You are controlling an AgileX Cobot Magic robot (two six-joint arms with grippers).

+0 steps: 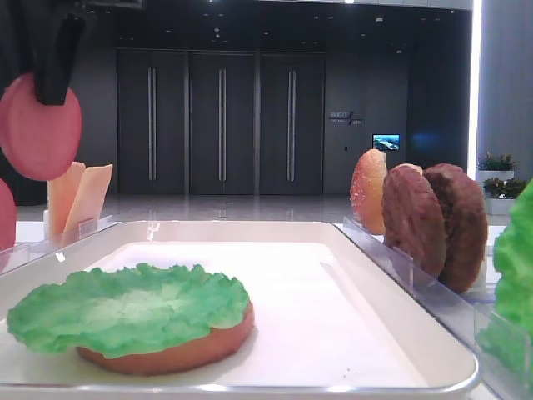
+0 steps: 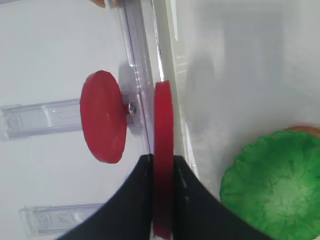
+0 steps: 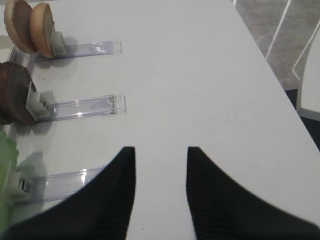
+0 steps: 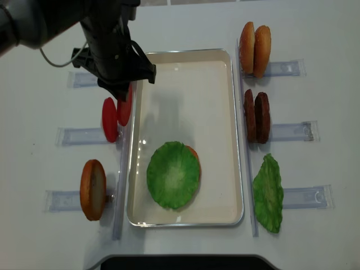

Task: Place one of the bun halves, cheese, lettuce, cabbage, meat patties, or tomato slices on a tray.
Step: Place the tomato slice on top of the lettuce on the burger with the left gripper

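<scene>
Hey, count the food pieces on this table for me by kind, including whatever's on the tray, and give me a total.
Bun halves: 4
Meat patties: 2
Tomato slices: 2
Lettuce leaves: 2
Cheese slices: 2
Total: 12

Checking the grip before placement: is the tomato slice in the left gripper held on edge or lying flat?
On edge: the tomato slice stands vertical, clamped between the left gripper fingers above the tray rim.
</scene>
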